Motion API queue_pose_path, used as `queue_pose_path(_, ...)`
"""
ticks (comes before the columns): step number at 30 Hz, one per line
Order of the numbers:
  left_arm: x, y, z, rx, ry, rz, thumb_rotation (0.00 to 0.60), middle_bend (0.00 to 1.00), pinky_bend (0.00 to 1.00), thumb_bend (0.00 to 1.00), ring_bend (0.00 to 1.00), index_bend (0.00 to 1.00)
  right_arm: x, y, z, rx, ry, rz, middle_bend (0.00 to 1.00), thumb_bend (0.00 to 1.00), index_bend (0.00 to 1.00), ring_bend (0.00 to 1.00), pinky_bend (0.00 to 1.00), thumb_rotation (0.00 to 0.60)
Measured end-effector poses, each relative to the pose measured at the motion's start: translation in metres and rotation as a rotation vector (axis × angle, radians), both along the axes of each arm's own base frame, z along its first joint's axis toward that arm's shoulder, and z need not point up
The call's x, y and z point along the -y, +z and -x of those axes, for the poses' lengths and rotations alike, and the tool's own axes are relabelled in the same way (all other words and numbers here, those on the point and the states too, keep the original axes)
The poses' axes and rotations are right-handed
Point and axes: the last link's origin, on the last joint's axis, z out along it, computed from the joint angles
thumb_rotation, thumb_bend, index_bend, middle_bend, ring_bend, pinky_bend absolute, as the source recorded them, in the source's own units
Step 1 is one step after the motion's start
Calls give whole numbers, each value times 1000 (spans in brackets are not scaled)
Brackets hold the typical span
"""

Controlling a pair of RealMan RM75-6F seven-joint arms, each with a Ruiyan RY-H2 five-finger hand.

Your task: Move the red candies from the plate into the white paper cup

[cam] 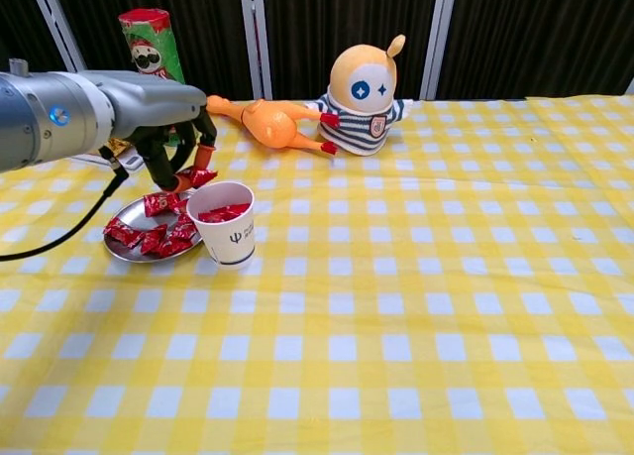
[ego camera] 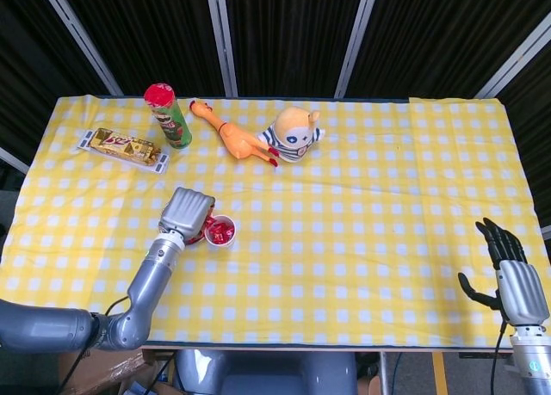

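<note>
Left hand (cam: 170,153) hangs above the cup's (cam: 223,223) left rim, fingers (cam: 203,158) pinching a red candy (cam: 201,176). Right hand (ego camera: 515,279) hovers over the table's near right corner, fingers spread, empty. Table (cam: 416,306) bears yellow checked cloth; dark curtains behind. More glossy red candies fill the plate (cam: 124,252), left of the cup.

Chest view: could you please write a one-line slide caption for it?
Left hand holds a red candy above the white paper cup, beside the plate.
</note>
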Motion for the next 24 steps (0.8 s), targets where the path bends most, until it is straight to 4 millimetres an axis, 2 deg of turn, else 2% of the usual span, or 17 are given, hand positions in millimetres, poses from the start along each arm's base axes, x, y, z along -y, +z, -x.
queue_pose_path(5, 6, -16, -13, -1, -20, 32, 600, 626, 899, 394, 891, 506, 0, 1, 0, 4, 0, 3, 0, 408, 0, 0, 0, 600)
queue_pose_path(11, 8, -22, -15, -19, -9, 46, 600, 513, 899, 294, 891, 425, 1, 2, 0, 9, 4, 4, 0, 409, 0, 0, 0, 600)
queue_pose_path(20, 4, -11, -17, 17, -4, 22, 600, 399, 899, 279, 891, 341, 0, 1, 0, 8, 6, 2, 0, 408, 0, 0, 0, 600)
queue_pose_path(24, 3, -4, -16, 40, 6, 9, 600, 348, 899, 277, 890, 266, 0, 0, -1, 7, 7, 0, 0, 408, 0, 0, 0, 600)
